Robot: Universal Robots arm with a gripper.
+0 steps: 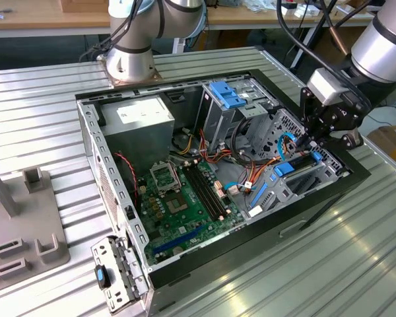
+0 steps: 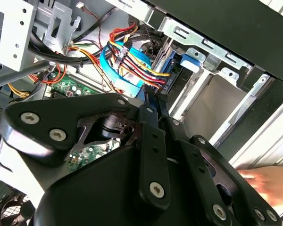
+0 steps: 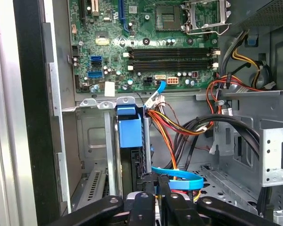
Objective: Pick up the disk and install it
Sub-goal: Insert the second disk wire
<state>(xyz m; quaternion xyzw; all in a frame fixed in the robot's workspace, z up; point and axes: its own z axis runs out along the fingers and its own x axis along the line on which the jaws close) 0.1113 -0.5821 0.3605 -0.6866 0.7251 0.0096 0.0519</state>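
1. The open desktop computer case [image 1: 119,198] lies on its side on the ribbed metal bench [image 1: 39,119]. The motherboard [image 1: 185,195] faces up, and the upright grey drive bay with its blue latch [image 1: 226,96] stands near the case's far wall.
2. The disk [image 1: 287,169] sits on edge in the drive cage [image 1: 330,173] at the corner of the case on the exterior view's right. Its blue carrier rail shows above the cage lip. In the first wrist view the blue end [image 3: 130,126] stands proud of the slot, with the dark drive body below it. Judgement: it is at least partly seated; how deep I cannot tell.
3. The pincer [image 1: 305,142] hangs over that cage. In both wrist views its fingertips [image 3: 150,181] are drawn together, just beside the disk's blue rail and the flat blue cable [image 3: 179,175]. Whether they nip an edge or merely touch it I cannot tell.
4. Handling, judged:
   - The metal body is stiff and fairly heavy for its size, and shock-sensitive.
   - The plastic rail is lighter, slicker and liable to flex.
   - The best hold is across the rail's outer end or the flat faces, clear of the connector end.
5. The bundled coloured wires [image 3: 165,122] crowd the slot and are a snag risk.
6. A person's hand [image 2: 269,184] shows outside the case wall.
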